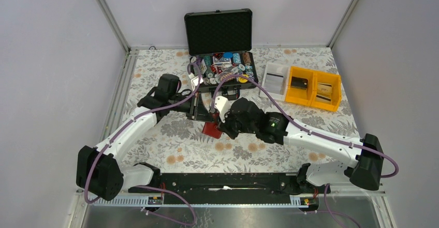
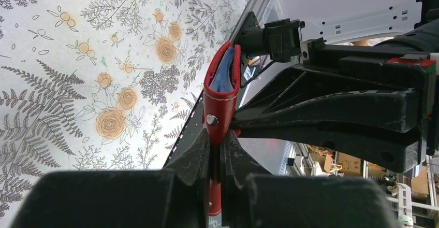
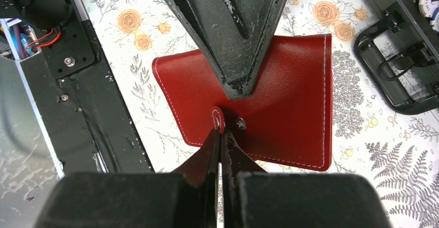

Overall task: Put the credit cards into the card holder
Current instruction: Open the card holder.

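The dark red card holder (image 1: 211, 130) is held over the floral table, mid-centre, between both grippers. My left gripper (image 2: 217, 137) is shut on its body; the holder (image 2: 221, 98) stands edge-on there, slightly spread, with pale blue clear plastic sleeves showing inside. My right gripper (image 3: 220, 132) is shut on the holder's snap tab (image 3: 217, 118), and the red face (image 3: 290, 109) fills that view. The left gripper's fingers (image 3: 233, 36) clamp the holder from the far side. In the top view the left gripper (image 1: 203, 115) and right gripper (image 1: 221, 126) meet at the holder.
An open black case (image 1: 220, 31) with poker chips stands behind the grippers; its handle (image 3: 398, 72) shows in the right wrist view. Yellow bins (image 1: 314, 87) holding card-like items and a pale tray (image 1: 274, 77) sit at the back right. The black base rail (image 1: 222, 181) runs along the near edge.
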